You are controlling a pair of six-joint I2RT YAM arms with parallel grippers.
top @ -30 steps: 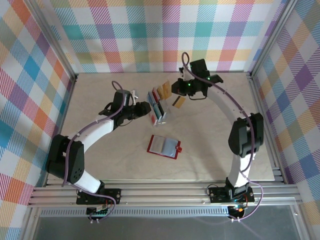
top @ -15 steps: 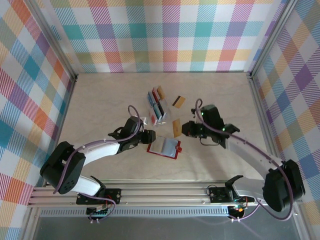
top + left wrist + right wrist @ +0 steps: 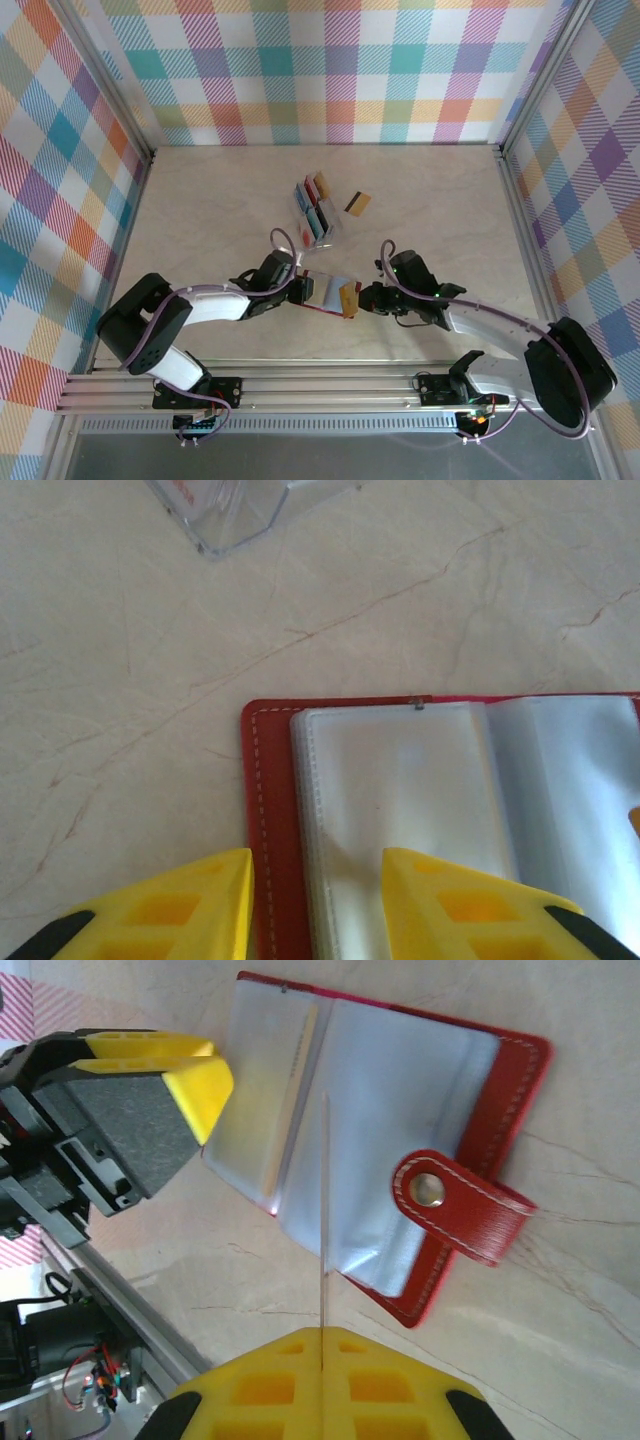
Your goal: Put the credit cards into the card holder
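The red card holder point(image 3: 326, 285) lies open on the table, grey pockets up point(image 3: 400, 1090), snap tab point(image 3: 452, 1200) to one side. My left gripper point(image 3: 299, 290) is open, and its yellow fingertips point(image 3: 170, 905) straddle the holder's left edge point(image 3: 272, 810), one on the table and one over a pocket. My right gripper point(image 3: 323, 1335) is shut on a gold credit card point(image 3: 348, 297). The right wrist view shows that card edge-on point(image 3: 324, 1210), reaching over the pockets. Several more credit cards point(image 3: 313, 208) stand in a clear rack. A gold credit card with a dark stripe point(image 3: 357, 203) lies flat beside the rack.
The clear slotted rack point(image 3: 230, 510) stands just beyond the holder. Aluminium rails point(image 3: 320, 385) run along the table's near edge close behind both grippers. Checked walls close in the left, right and far sides.
Both arms swung from the rack toward the near edge. The right gripper brought a gold card down to the holder's right side. The left gripper came to the holder's left edge.
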